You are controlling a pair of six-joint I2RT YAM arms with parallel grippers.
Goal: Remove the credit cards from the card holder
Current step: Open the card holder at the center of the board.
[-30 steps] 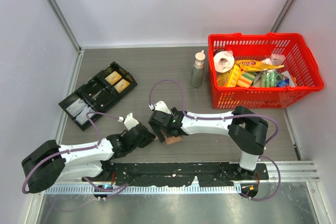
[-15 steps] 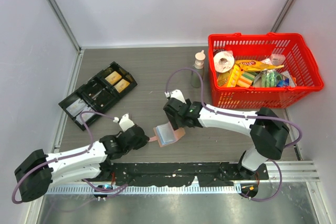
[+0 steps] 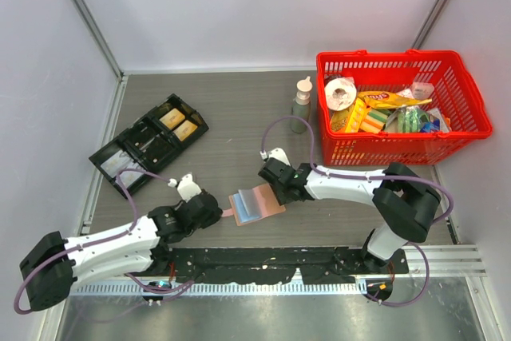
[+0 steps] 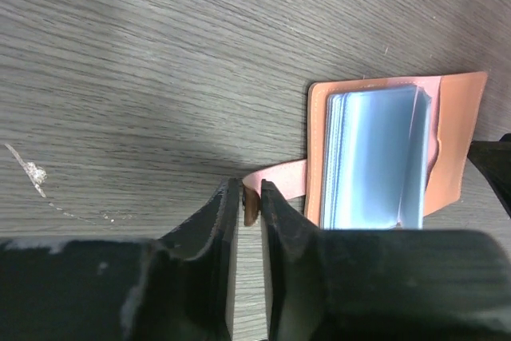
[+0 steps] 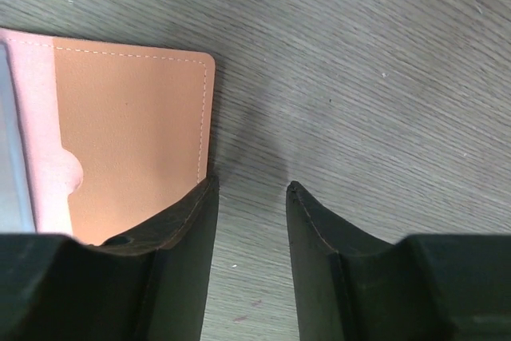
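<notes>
In the left wrist view we lose the lower edge of the holder [image 4: 451, 141] behind the left gripper [image 4: 250, 197], and the end of its strap [image 4: 279, 175] is mostly hidden between the fingers. The cards [image 4: 375, 157] show only as a pale blue stack; we cannot count them or read any print. In the right wrist view the holder runs off the left edge, its near corner behind the right gripper [image 5: 249, 189]. From above, we can make out a white roll and a yellow bag in the basket [image 3: 415, 148].

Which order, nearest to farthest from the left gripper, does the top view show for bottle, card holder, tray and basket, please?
1. card holder, beside left gripper
2. tray, back left
3. bottle, back centre
4. basket, back right
</notes>
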